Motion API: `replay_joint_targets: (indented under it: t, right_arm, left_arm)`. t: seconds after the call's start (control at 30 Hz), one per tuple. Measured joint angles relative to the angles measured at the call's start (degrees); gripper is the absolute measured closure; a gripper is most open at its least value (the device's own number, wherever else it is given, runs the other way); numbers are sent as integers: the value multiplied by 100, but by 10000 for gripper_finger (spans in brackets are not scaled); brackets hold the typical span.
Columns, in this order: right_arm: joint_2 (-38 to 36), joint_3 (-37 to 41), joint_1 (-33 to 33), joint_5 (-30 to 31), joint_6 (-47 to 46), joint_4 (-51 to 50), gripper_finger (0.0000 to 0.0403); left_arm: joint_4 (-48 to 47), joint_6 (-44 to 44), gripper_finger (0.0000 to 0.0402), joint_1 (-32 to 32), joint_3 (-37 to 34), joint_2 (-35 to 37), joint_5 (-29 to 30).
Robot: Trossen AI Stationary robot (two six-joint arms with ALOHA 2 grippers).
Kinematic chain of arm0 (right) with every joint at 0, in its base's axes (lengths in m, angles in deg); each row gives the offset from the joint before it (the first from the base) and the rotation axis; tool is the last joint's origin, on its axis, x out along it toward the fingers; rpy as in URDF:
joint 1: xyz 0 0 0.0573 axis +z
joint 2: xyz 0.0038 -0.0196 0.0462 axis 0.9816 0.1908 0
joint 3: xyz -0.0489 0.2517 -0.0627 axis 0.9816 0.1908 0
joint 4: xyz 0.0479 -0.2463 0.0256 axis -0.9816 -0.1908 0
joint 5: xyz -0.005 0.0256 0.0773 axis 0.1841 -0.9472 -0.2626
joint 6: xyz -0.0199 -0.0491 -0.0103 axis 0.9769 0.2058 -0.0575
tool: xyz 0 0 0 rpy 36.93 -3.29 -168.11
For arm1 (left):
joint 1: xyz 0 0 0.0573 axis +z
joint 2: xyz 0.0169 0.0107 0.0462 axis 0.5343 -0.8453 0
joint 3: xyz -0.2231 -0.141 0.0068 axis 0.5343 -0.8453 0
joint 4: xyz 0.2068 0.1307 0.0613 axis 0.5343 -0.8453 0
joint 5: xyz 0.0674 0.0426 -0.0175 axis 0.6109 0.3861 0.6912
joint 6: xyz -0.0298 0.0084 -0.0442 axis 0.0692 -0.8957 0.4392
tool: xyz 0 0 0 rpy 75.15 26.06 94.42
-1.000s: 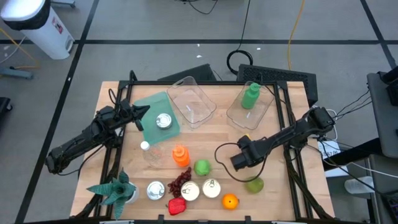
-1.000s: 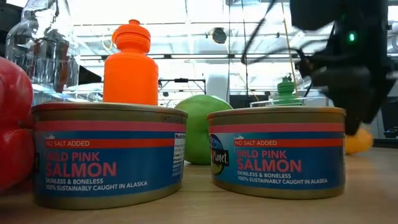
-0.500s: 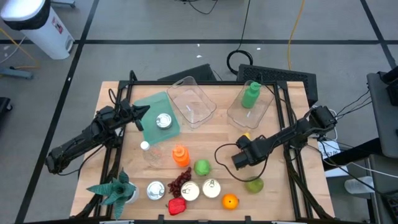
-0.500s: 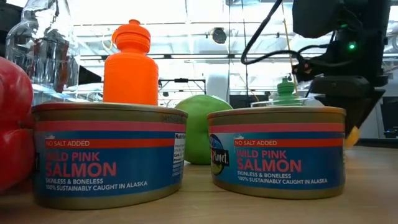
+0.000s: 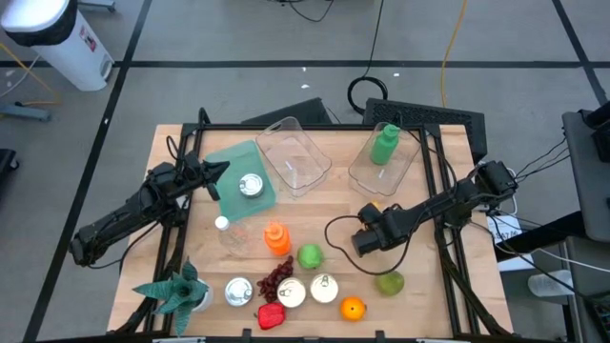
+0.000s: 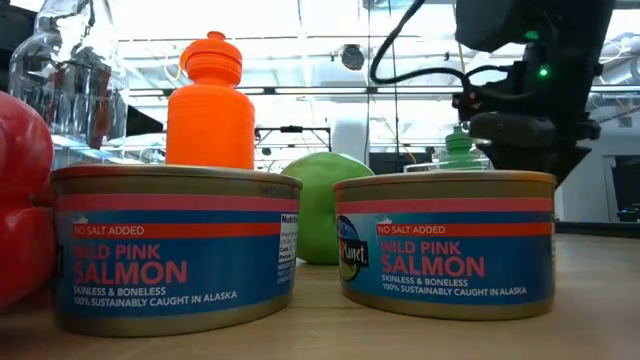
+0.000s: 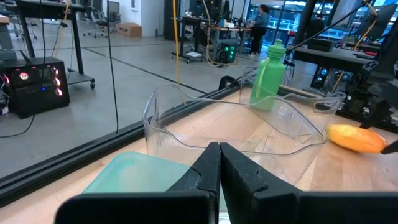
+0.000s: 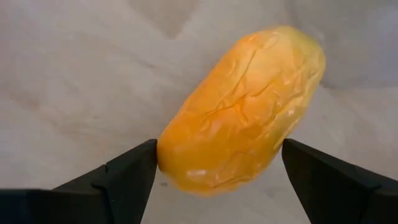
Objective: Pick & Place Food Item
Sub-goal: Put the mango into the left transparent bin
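The yellow-orange oblong food item (image 8: 242, 112) is over the wooden table, right of centre, and shows in the left wrist view (image 7: 357, 138) too. My right gripper (image 8: 219, 148) is over it, pointing down, one finger on each side; in the high view (image 5: 373, 221) it covers most of the item (image 5: 377, 206). The low view shows this gripper (image 6: 525, 150) behind the right salmon can. My left gripper (image 7: 219, 167) is shut and waits over the teal board (image 5: 240, 171) at the table's left (image 5: 217, 171). My right gripper straddles the food item across its length, from above. One finger (image 8: 134, 168) reaches the item's lower end (image 8: 171, 158), and I cannot tell whether it touches. The other finger (image 8: 323, 177) is against its side. The item is between the fingers.
Two clear containers (image 5: 294, 157) (image 5: 381, 171) stand at the far side, the right one holding a green bottle (image 5: 384, 145). Near the front are an orange bottle (image 5: 276, 238), green apples (image 5: 310, 255) (image 5: 389, 282), salmon cans (image 6: 175, 245) (image 6: 445, 240), grapes, an orange and a plant (image 5: 176, 291).
My right gripper has moved a little toward the table's far edge and left, with the yellow-orange item. In the low view it has shifted left and the right salmon can now hides the item, which showed beside it a second ago. The item itself has moved with the gripper.
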Motion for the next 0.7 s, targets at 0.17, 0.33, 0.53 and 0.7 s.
replay_joint_targets:
  t: [0.17, 0.33, 0.53, 0.7]
  right_arm:
    - [0, -1, 4, -410, 1108, 1418, 74]
    - [0, -7, 6, -765, 2097, 2415, 74]
    - [0, -7, 6, -758, 3016, 2467, 74]
    - [2, -7, -13, -586, 3319, 2504, 74]
  left_arm:
    - [-1, -2, 387, 1, 0, 0, 0]
    - [-1, -1, 387, 1, 0, 0, 0]
    - [-1, 11, 387, -1, 0, 1, 0]
    - [-1, 11, 387, 1, 0, 0, 0]
